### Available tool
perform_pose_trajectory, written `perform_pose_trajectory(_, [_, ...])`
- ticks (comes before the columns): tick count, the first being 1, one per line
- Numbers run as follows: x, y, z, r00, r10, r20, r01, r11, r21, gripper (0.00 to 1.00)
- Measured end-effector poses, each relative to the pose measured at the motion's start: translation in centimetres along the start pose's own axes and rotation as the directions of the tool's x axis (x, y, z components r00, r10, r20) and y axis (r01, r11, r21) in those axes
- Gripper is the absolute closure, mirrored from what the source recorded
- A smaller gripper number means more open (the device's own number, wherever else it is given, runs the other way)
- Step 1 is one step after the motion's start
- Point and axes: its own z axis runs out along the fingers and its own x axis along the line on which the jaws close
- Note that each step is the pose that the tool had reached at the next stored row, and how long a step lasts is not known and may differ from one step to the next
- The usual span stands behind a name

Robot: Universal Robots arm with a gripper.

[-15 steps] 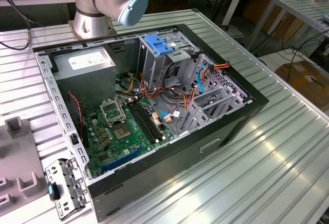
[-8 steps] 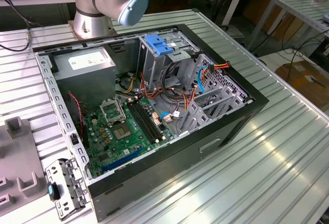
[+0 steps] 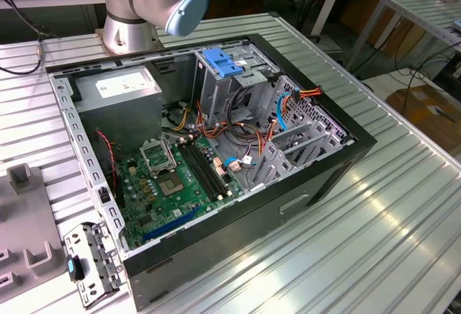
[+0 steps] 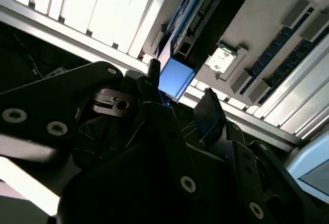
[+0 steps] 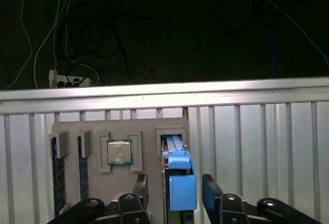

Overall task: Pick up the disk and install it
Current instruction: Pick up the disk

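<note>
Our fingers [image 5: 211,193] wide astride the disk [image 5: 182,188]
It stands nearer one finger, touching neither; we should centre it between them, then close squarely on its flat sides

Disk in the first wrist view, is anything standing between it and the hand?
Nothing visible does. The disk stands on edge in a slot of the grey holder, and the open hand straddles its blue bracket, one finger on each side with bare gaps between.
</note>
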Motion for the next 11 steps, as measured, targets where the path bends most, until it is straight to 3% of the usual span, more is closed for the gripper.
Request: perform_pose_trajectory(11, [-0.31, 0.01, 1.99, 0.9998, -0.02, 0.0, 0.02, 0.9998, 0.0036, 0.47])
